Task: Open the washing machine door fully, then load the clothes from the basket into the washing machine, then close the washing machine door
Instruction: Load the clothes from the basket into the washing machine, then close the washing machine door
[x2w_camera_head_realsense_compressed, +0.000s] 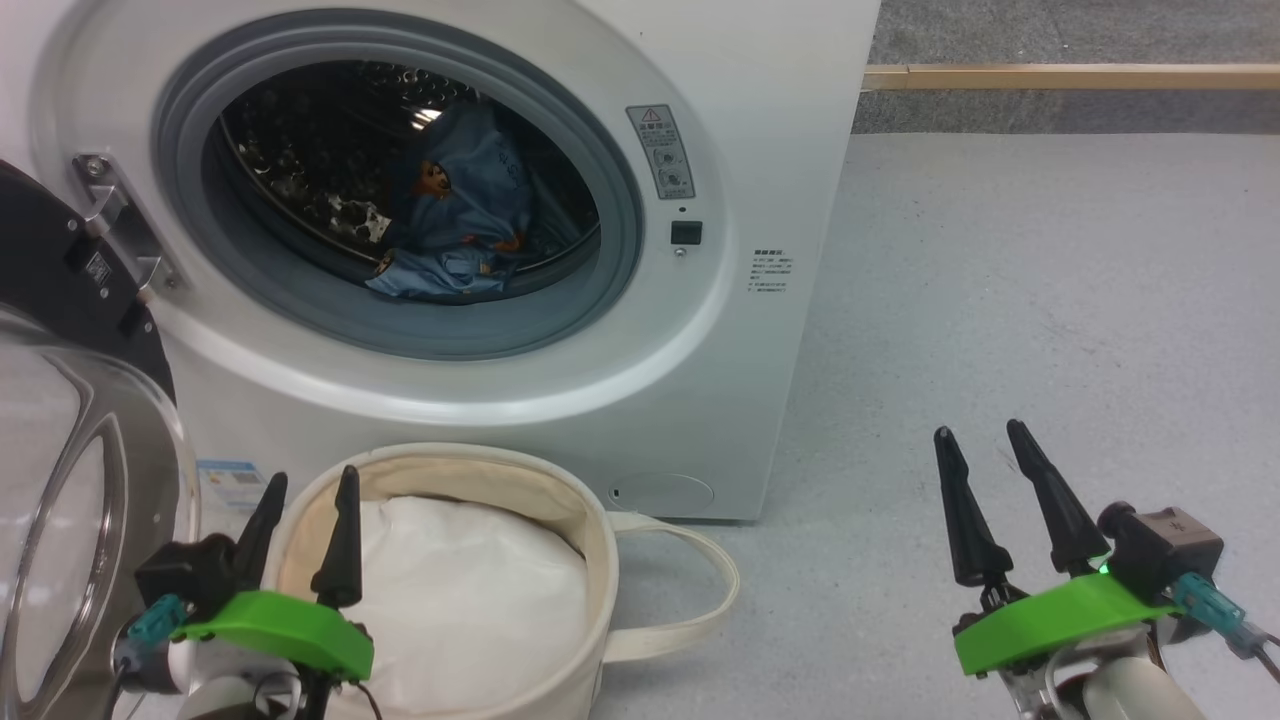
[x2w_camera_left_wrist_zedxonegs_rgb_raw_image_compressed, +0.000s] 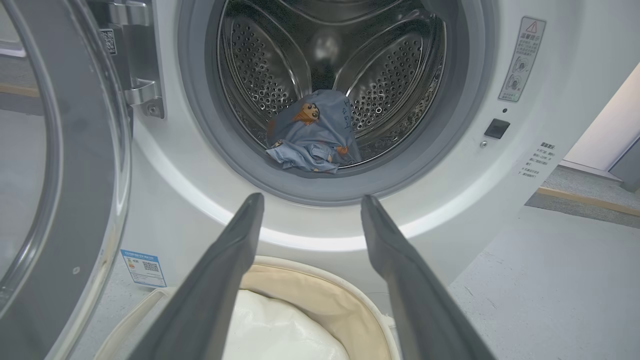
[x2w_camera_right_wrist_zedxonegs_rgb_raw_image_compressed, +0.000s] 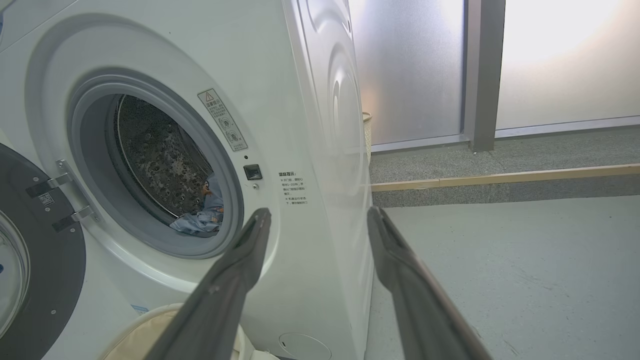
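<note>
Head view, upper left: clothes (x2w_camera_head_realsense_compressed: 450, 230) inside washing machine (x2w_camera_head_realsense_compressed: 770, 130). Bottom corners: left gripper (x2w_camera_head_realsense_compressed: 312, 475), right gripper (x2w_camera_head_realsense_compressed: 978, 430), spread wide, empty.

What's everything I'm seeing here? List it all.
washing machine: one, white, centre
washing machine door: one, black-rimmed glass, open at left
clothes: one, blue with bears, inside drum
basket: one, cream, on floor before machine
padding cloth: one, white, in basket
label sticker: one, blue, low on machine
wooden strip: one, tan, far floor
left gripper: one, dark fingers, open, near basket's left rim
right gripper: one, dark fingers, open, above floor
</note>
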